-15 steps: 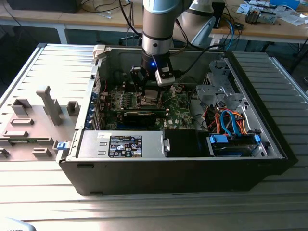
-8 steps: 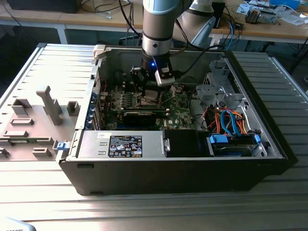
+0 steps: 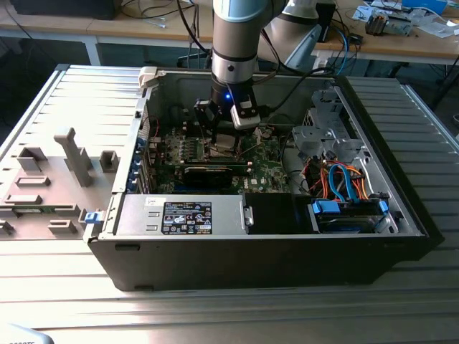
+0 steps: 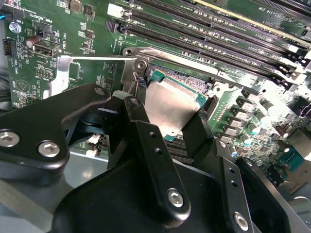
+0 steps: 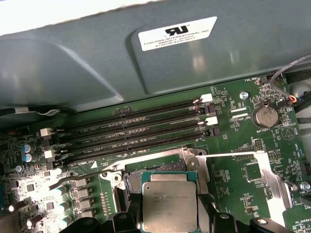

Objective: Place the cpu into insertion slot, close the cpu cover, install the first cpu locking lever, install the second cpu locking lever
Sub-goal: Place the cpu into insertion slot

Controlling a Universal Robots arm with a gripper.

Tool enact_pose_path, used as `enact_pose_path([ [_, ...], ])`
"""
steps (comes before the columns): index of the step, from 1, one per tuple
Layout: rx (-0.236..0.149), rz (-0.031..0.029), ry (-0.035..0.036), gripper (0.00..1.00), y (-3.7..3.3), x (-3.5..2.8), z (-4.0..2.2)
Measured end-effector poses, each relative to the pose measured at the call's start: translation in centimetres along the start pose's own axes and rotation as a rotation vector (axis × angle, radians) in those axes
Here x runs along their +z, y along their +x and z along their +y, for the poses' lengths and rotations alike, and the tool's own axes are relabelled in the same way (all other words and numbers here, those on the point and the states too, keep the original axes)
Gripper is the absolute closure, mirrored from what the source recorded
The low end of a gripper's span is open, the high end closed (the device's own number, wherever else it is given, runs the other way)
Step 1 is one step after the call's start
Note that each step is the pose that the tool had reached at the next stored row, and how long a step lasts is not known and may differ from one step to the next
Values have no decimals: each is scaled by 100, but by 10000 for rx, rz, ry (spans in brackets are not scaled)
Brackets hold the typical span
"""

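The cpu (image 5: 169, 206) is a flat square plate with a dull metallic face, and my gripper (image 5: 169, 213) is shut on it with one black finger against each side. In the second wrist view the cpu (image 4: 167, 104) sits tilted between the fingers (image 4: 141, 121), low over the insertion slot (image 5: 132, 183), whose silvery rim (image 4: 165, 54) frames it. The cpu cover (image 5: 272, 182), a silvery plate, lies swung open beside the slot. A thin locking lever (image 5: 228, 155) stands free next to it. In the exterior view the gripper (image 3: 226, 132) reaches down into the open computer case.
Long black memory slots (image 5: 131, 131) run just beyond the socket on the green motherboard (image 5: 243, 145). The grey case wall (image 5: 97, 63) rises behind them. A silvery-grey power supply (image 3: 186, 215) and a drive bay with blue and orange cables (image 3: 344, 186) fill the case's near side.
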State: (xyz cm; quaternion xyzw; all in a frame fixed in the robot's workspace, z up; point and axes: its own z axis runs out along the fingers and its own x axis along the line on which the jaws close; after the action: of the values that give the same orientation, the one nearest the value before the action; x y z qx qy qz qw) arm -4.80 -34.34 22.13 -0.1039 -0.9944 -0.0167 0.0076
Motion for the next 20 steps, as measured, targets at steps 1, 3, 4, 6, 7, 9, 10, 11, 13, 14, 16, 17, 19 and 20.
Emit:
enact_pose_path([
  [1,5,0,0,46,0,1,0],
  [3,18,-1,-1,46,0,3,0],
  [4,24,0,0,46,0,3,0],
  [6,33,-1,0,46,0,5,0],
  [7,39,-1,0,46,0,6,0],
  [9,65,-2,-1,46,0,11,0],
  [10,70,-2,-1,46,0,12,0],
  [11,73,-2,-1,46,0,13,0],
  [13,82,-2,-1,46,0,15,-1],
  [14,89,-3,-1,46,0,16,0],
  [16,99,-3,-2,46,0,18,-1],
  [17,105,-3,-2,46,0,20,-1],
  [19,115,-4,-2,46,0,21,-1],
  [20,120,-4,-2,46,0,22,-1],
])
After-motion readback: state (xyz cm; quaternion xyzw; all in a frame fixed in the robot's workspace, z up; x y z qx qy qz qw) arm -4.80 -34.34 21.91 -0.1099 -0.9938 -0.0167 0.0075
